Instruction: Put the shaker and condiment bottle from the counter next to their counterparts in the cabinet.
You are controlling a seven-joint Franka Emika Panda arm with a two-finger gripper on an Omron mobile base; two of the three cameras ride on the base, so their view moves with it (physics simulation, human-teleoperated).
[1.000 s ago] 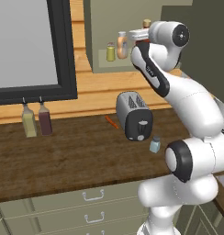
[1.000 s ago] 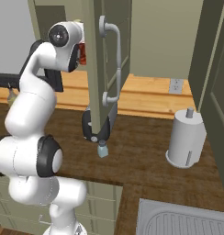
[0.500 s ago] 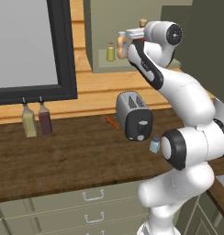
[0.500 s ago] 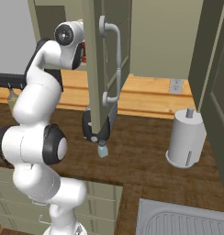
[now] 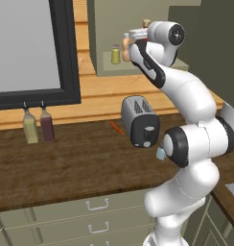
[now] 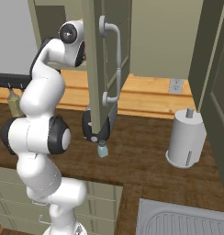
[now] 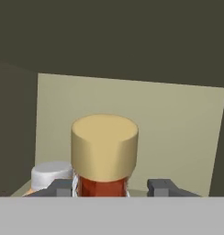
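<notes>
My gripper (image 7: pixel 111 188) is open around the dark red condiment bottle (image 7: pixel 103 185), whose cork stopper (image 7: pixel 104 146) stands upright between the fingertips (image 7: pixel 163 187). The arm reaches up into the olive cabinet (image 5: pixel 102 29), where the bottle stands between my open fingers with its cork (image 5: pixel 146 22) showing above the hand. Just beside it stands the pale orange bottle (image 5: pixel 125 48), whose grey cap (image 7: pixel 50 173) is at the red bottle's left. The yellow-green shaker (image 5: pixel 115 54) is further left on the shelf. The pale blue-grey shaker (image 6: pixel 103 149) stands on the counter (image 5: pixel 66 163), close to the arm.
The cabinet's open door (image 6: pixel 102 69) with its long handle hangs over the counter. Below the cabinet sits a dark toaster (image 5: pixel 140 121). Two bottles (image 5: pixel 37 126) stand by the window. A paper towel roll (image 6: pixel 185 137) and a sink (image 6: pixel 178 220) are to the right.
The hand with the red bottle has edged a little deeper into the cabinet, toward the orange bottle. The grip has opened.
</notes>
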